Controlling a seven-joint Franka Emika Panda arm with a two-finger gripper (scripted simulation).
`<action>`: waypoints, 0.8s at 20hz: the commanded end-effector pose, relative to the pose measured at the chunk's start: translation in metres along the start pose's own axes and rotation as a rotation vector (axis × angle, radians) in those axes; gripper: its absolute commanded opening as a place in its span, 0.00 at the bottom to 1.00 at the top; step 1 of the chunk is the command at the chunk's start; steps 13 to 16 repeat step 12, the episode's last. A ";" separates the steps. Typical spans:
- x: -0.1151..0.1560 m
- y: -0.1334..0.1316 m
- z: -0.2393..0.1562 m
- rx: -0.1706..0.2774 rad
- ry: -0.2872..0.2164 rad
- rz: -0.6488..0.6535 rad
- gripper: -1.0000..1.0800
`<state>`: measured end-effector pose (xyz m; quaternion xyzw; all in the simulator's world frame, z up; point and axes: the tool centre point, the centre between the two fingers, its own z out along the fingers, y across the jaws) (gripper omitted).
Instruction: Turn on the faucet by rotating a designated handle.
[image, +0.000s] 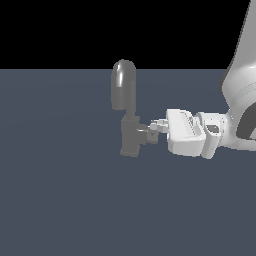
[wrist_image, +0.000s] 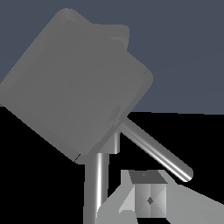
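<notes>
In the exterior view, the faucet (image: 129, 117) stands a little to the left of the middle on the flat blue-grey counter (image: 60, 200). Its tall rounded spout (image: 123, 84) rises above the blocky body. From the right side of the body, the handle (image: 148, 134) sticks out sideways as a short grey stub. Directly to the right of it comes the end effector (image: 156, 127), whose light fingertips reach to the handle's end; I cannot tell whether they press it or only lie beside it, and the gap between the fingers is not clear. Further right, the white arm (image: 235, 95) leaves the picture at the edge. In the wrist view, the faucet body (wrist_image: 74, 87) fills much of the frame, two thin metallic rods (wrist_image: 155, 151) go out from it, and one finger (wrist_image: 148, 199) is near them.
</notes>
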<state>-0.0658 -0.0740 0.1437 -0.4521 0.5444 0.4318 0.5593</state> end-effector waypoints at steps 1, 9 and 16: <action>0.006 0.003 0.000 -0.001 0.000 0.003 0.00; 0.053 0.025 0.000 -0.003 -0.001 0.029 0.00; 0.065 0.030 0.000 -0.004 -0.001 0.036 0.00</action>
